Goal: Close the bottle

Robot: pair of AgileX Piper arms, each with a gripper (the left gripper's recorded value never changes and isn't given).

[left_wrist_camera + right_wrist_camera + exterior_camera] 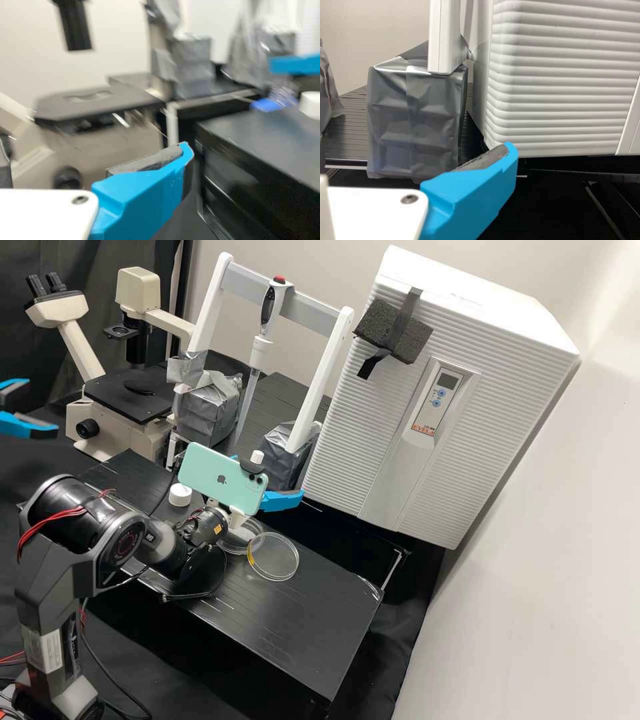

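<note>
The left tool (41,407), fingers (20,423) apart, is hovering off the end of the bench (313,613), seemingly readying for the white cap (179,494), while the right tool (287,499), also open, is sitting beside what seems the bottle (257,457).

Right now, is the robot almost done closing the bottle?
Not nearly. Done: nothing that I can see; the white cap lies loose on the black bench. In hand: the left gripper is open, off by the microscope, holding nothing; the right gripper is open too, holding nothing. Left: picking up the cap and screwing it on.
</note>
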